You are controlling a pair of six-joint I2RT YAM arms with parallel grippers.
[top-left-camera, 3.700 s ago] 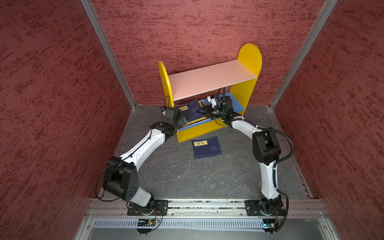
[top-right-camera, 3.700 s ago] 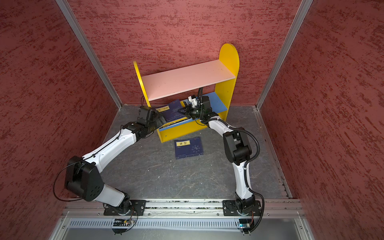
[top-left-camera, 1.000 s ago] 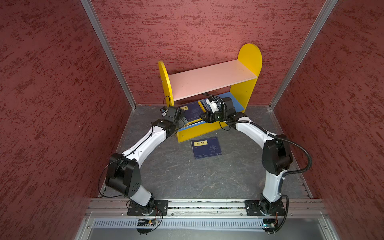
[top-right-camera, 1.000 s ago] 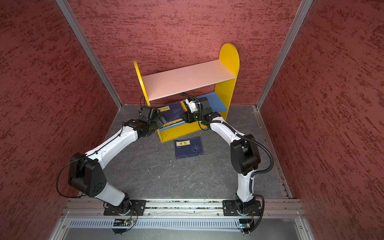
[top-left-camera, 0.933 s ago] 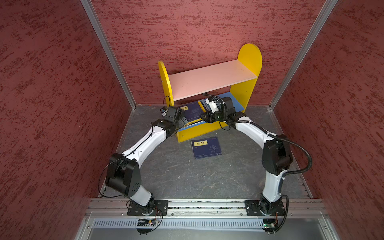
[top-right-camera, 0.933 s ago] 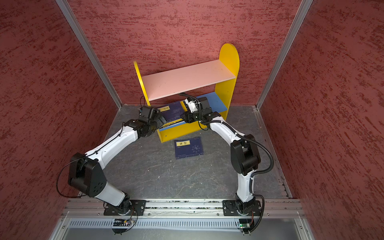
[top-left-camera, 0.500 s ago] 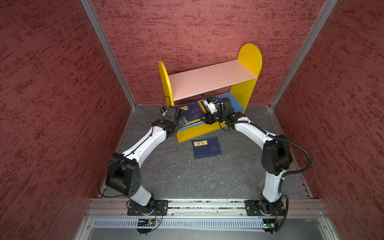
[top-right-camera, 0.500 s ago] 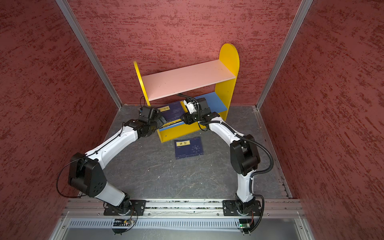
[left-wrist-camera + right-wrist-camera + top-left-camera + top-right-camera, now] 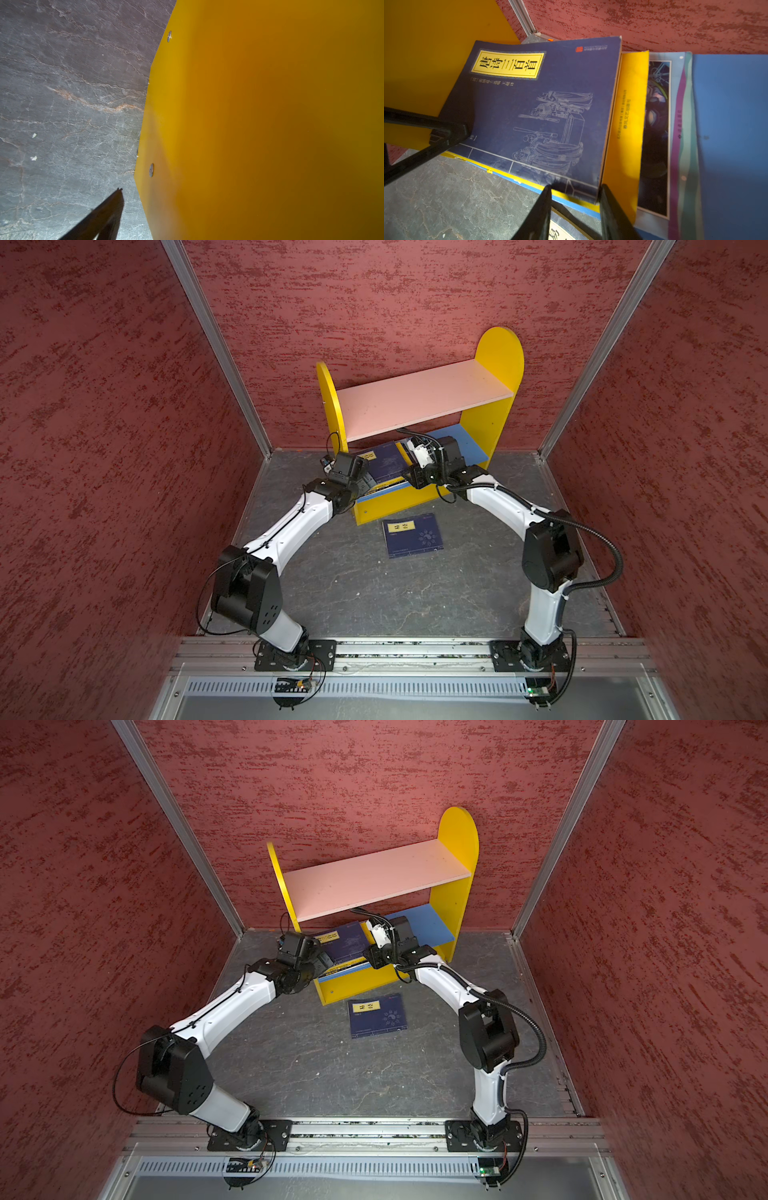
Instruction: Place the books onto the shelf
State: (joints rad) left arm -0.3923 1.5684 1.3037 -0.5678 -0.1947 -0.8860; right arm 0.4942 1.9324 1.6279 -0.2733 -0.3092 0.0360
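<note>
The navy yellow-labelled paperback (image 9: 537,116) is being leaned on the yellow-sided shelf's (image 9: 496,364) blue lower board (image 9: 733,124), its corner straddled by the right gripper (image 9: 576,193), grip unclear; the left gripper (image 9: 365,481) is being held wide. Corner-pinched, it may be slid off. Being counted: five books, four shelved, one navy paperback (image 9: 412,536) unshelved.

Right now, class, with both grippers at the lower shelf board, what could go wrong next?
The top navy book lies tilted near the front edge of the blue board; the right gripper at its corner could drag it to the floor. The open left gripper sits close to the yellow side panel and might shove the shelf.
</note>
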